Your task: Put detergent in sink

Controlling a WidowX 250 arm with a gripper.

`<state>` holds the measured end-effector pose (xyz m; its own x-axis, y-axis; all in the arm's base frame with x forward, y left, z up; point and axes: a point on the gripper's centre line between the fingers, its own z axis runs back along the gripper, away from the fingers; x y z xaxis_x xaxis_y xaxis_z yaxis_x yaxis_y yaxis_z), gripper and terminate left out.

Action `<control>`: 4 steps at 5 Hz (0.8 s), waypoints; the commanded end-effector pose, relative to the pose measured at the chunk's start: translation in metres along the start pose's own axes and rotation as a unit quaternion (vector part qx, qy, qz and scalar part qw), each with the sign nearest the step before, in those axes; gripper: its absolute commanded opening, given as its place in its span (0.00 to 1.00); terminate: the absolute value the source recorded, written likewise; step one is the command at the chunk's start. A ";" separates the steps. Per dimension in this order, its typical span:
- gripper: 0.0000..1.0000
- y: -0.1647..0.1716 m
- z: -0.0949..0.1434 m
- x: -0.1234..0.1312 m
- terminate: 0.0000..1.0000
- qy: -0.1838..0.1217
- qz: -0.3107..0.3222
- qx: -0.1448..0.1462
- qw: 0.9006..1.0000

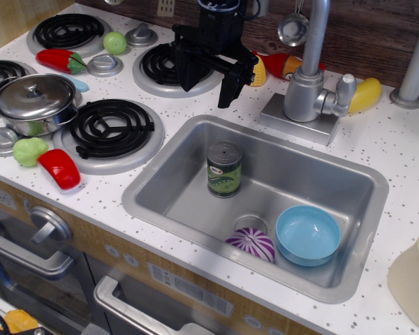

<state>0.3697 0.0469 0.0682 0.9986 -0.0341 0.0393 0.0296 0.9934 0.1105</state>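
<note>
The detergent is a cream bottle on the counter at the right edge of the view, to the right of the sink and partly cut off. The sink is a steel basin in the middle of the counter. My black gripper hangs open and empty above the counter behind the sink's back-left corner, near a burner. It is far from the detergent.
Inside the sink are a green-labelled can, a light-blue bowl and a purple striped ball by the drain. The faucet stands behind the sink. A lidded pot, burners and toy vegetables fill the stove on the left.
</note>
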 end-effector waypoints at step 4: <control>1.00 -0.068 0.065 -0.033 0.00 0.057 0.198 0.005 0.979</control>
<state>0.3166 -0.0459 0.1094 0.8938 0.4325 -0.1190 -0.4125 0.8967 0.1607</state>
